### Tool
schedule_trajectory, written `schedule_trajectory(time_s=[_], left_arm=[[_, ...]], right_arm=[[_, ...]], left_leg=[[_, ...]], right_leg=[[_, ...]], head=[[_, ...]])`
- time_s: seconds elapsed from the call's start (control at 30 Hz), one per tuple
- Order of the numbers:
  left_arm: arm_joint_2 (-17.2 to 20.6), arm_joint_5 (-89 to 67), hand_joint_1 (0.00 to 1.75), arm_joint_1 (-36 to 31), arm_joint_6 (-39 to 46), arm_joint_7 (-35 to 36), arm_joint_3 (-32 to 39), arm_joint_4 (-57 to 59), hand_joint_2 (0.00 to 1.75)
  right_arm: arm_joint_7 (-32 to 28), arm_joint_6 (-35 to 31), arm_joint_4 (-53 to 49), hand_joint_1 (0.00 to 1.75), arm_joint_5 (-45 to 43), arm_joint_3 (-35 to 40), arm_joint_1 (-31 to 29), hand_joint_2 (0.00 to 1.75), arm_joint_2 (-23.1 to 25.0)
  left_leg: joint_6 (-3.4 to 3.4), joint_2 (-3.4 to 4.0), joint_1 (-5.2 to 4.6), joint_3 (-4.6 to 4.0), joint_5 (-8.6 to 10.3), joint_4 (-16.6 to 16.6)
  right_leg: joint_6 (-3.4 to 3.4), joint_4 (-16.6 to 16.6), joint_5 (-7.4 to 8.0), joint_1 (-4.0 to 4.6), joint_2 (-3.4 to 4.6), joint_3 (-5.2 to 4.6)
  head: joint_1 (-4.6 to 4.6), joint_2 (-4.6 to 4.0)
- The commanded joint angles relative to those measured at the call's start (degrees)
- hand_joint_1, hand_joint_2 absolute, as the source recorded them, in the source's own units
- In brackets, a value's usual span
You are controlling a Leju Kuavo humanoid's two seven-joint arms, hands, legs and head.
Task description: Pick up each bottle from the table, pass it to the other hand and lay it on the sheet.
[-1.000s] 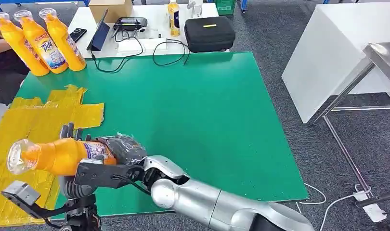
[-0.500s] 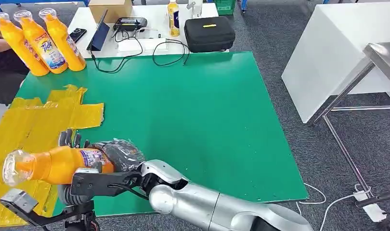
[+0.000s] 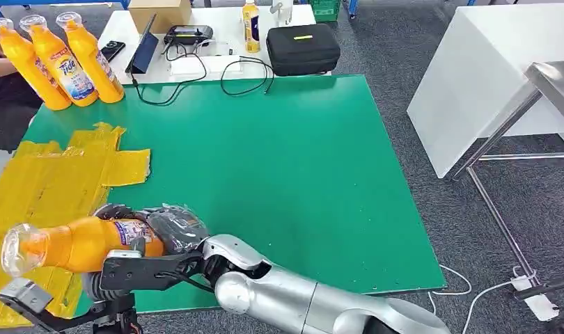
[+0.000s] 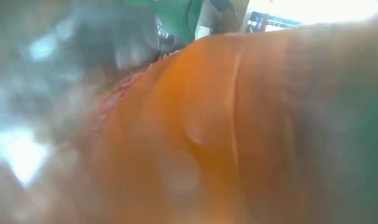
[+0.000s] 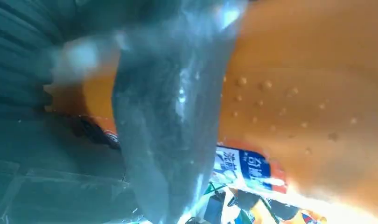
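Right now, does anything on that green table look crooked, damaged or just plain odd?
The yellow sheet at the table's left is patched from crinkled strips, with a ragged, stepped edge rather than a straight one. The three orange detergent bottles at the far left corner stand upright. No spill shows.

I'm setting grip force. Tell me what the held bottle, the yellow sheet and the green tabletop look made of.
Held bottle: likely glossy orange plastic, with a clear cap, a printed label and small raised bumps on its skin in the right wrist view.
Yellow sheet: looks like strips of shiny yellow tape or film; wrinkles and ragged edges show.
Green tabletop: smooth, matte, uniform green; a mat or painted board, cannot tell which.
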Motion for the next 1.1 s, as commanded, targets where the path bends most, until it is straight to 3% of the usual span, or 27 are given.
schedule_trajectory(time_s=[0.03,0.27,0.4,0.43,0.5,0.53,0.57,0.67,0.77,1.1], left_arm=[[-1.1,-0.6,1.75,-8.5,-0.2,0.3,-3.6,2.7,1.75],[-0.8,-1.4,1.75,-9.1,0.2,0.0,-4.2,3.2,1.75],[-0.8,-1.4,1.75,-9.4,0.3,-0.1,-4.5,3.4,1.75],[-0.8,-1.5,1.75,-9.5,0.3,-0.1,-4.5,3.5,1.75],[-0.8,-1.5,1.75,-9.5,0.4,-0.1,-4.5,3.5,1.75],[-0.8,-1.5,1.75,-9.6,0.4,-0.1,-4.5,3.5,1.75],[-0.8,-2.6,1.75,-9.8,1.3,-0.3,-4.6,3.6,1.75],[-0.1,-5.2,1.75,-10.1,3.6,-0.8,-4.2,2.9,1.75],[0.8,-9.1,1.75,-10.4,5.9,-1.3,-2.3,2.0,1.75],[1.5,-14.0,1.75,-10.6,8.7,-1.9,-1.1,1.8,1.75]], right_arm=[[-2.1,3.1,1.4,1.75,0.7,4.6,5.7,1.75,0.2],[-2.6,2.0,2.6,1.75,0.8,3.1,6.0,1.75,0.2],[-3.5,0.1,3.8,1.75,1.4,0.8,6.3,1.75,0.2],[-3.8,-0.5,4.0,1.62,1.7,0.1,6.4,1.75,0.2],[-3.8,-0.5,4.1,1.62,1.6,0.0,6.2,1.75,0.2],[-4.3,-1.2,4.1,0.0,1.9,-0.8,6.4,1.75,0.2],[-4.2,-1.7,4.6,0.0,2.4,-2.5,6.6,0.0,0.2],[-6.6,-2.7,5.0,0.0,6.8,-9.2,7.5,0.0,0.2],[-8.2,-0.4,-0.6,0.0,15.2,-20.8,11.0,0.0,-1.6],[-8.9,1.2,-5.9,0.0,19.5,-26.8,13.5,0.0,-3.1]], left_leg=[[-0.14,-0.46,0.12,0.21,0.11,-0.2],[-0.05,-0.24,0.03,0.03,0.07,-0.1],[-0.12,-0.45,0.1,0.15,0.11,-0.2],[-0.06,-0.3,0.04,0.04,0.09,-0.1],[-0.07,-0.31,0.05,0.06,0.09,-0.1],[-0.1,-0.36,0.08,0.13,0.09,-0.1],[-0.07,-0.26,0.04,0.07,0.08,-0.1],[-0.08,-0.31,0.06,0.05,0.09,-0.1],[-0.1,-0.4,0.1,0.06,0.09,-0.1],[-0.07,-0.14,0.07,0.06,0.03,-0.1]], right_leg=[[-0.1,-0.3,-0.04,0.13,-0.56,0.4],[-0.03,-0.1,-0.02,0.04,-0.32,0.1],[-0.08,-0.2,-0.04,0.12,-0.58,0.32],[-0.04,-0.1,-0.03,0.05,-0.38,0.13],[-0.05,-0.1,-0.03,0.07,-0.4,0.16],[-0.07,-0.2,-0.04,0.09,-0.48,0.26],[-0.04,-0.1,-0.03,0.05,-0.36,0.14],[-0.05,-0.1,-0.03,0.08,-0.41,0.16],[-0.07,-0.2,-0.03,0.11,-0.49,0.21],[-0.05,-0.1,-0.01,0.06,-0.2,0.14]], head=[[-0.02,0.0],[-0.02,0.0],[-0.02,0.0],[-0.02,0.0],[0.0,0.0],[-0.02,0.0],[-0.02,0.0],[-0.02,0.02],[0.0,0.0],[-0.02,0.0]])
